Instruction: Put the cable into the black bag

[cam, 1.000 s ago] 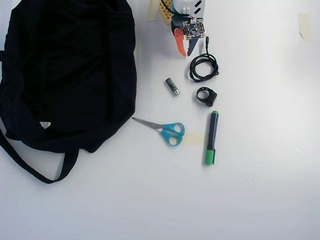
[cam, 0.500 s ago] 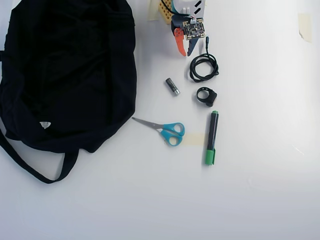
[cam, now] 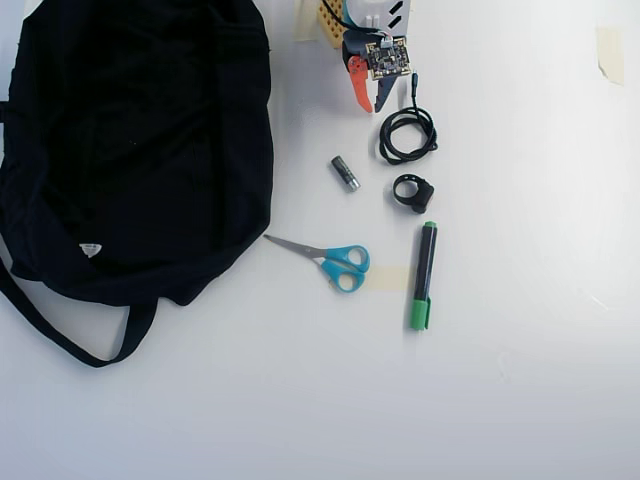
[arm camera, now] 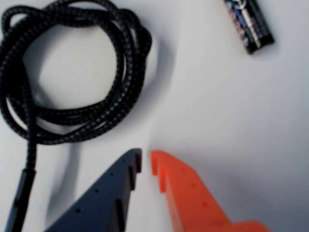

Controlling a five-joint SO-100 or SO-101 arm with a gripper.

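The black braided cable (arm camera: 123,63) lies coiled on the white table at the upper left of the wrist view, its plug end running down the left edge. In the overhead view the cable (cam: 407,133) lies just right of and below my gripper (cam: 372,106). The gripper (arm camera: 146,161) has one dark blue and one orange finger. The jaws are nearly together, hold nothing, and sit just short of the coil. The black bag (cam: 130,150) lies flat at the left of the overhead view, a strap trailing toward the front.
A battery (cam: 345,172) lies below the gripper and also shows in the wrist view (arm camera: 248,24). A small black ring-shaped object (cam: 412,192), a green marker (cam: 424,275) and blue-handled scissors (cam: 330,260) lie mid-table. A piece of tape (cam: 610,50) sits at the far right.
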